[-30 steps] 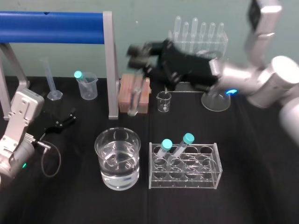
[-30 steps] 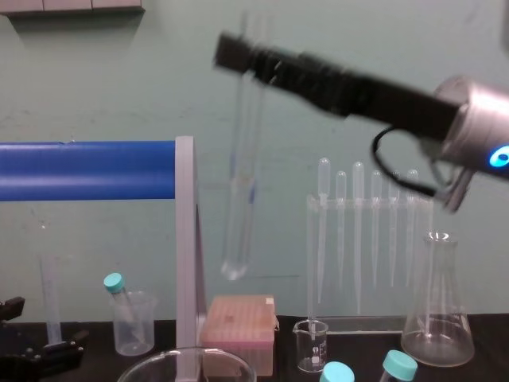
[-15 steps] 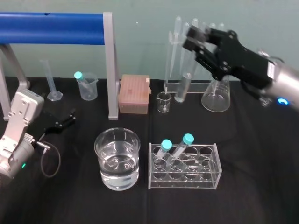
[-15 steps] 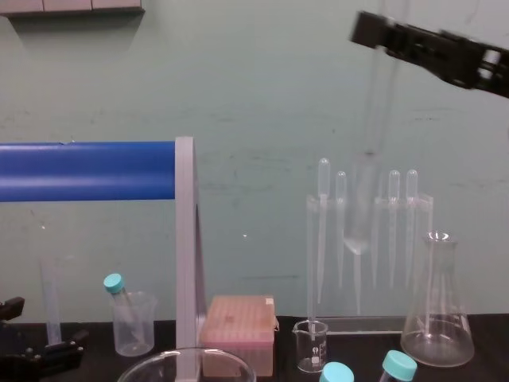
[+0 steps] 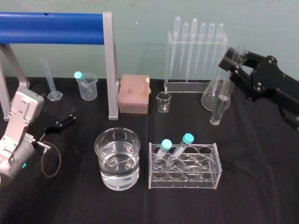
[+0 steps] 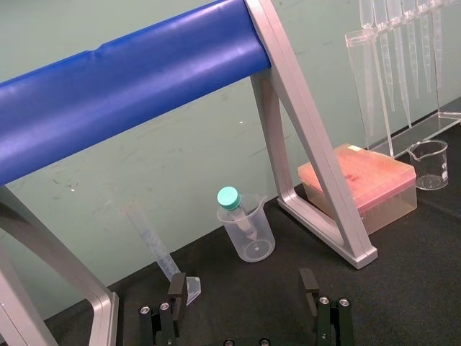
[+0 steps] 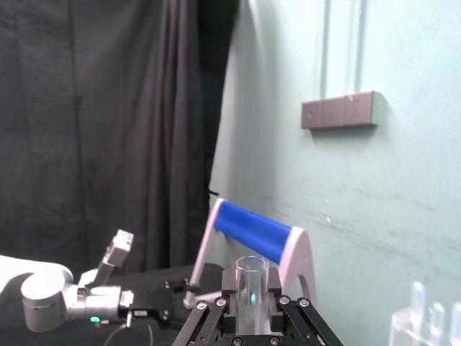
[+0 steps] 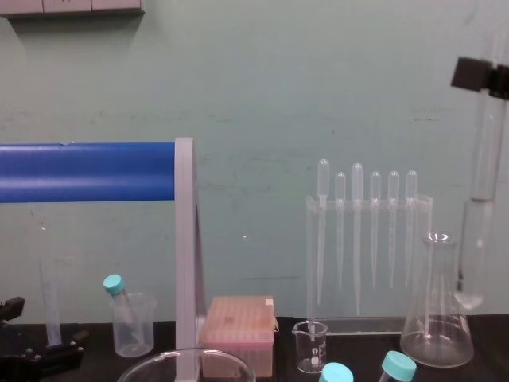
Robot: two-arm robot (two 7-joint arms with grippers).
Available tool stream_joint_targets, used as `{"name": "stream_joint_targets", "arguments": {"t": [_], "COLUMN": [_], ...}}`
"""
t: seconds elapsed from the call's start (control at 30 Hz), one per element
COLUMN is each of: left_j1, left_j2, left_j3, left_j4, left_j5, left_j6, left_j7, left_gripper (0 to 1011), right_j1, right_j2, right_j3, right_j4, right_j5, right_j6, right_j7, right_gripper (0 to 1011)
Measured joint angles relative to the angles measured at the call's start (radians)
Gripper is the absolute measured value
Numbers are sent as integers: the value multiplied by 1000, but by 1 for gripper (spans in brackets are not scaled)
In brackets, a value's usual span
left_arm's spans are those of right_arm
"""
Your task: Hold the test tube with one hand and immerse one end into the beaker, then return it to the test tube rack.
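Clear glass test tube (image 5: 223, 95), long, uncapped, clamped in R gripper (image 5: 235, 61); L gripper (image 6: 243, 285) parked, agape.

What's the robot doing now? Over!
Right gripper shut on test tube, raised at right. Left gripper open, parked left. Test tube beside flask, away from beaker and rack.
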Motion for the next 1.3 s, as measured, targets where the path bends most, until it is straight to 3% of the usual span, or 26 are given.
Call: {"name": "stream_joint_targets", "arguments": {"t": [0.23, 0.73, 1.3], "left_j1": [0, 0, 0], "left_j2": [0, 0, 0], "left_j3": [0, 0, 0], "left_j4": [0, 0, 0], "left_j5": [0, 0, 0], "left_j6": [0, 0, 0], "left_j7": [0, 0, 0], "left_gripper": [1000, 1000, 1000], "right_j1": [-11, 73, 105], "right_j2": [-11, -75, -79], "right_j3": [-1, -90, -116], "right_j4": [31, 170, 210], "right_j5": [-1, -32, -55], "right_j6": [38, 112, 137], "right_j7": [-3, 49, 43], "right_gripper": [242, 241, 242]}}
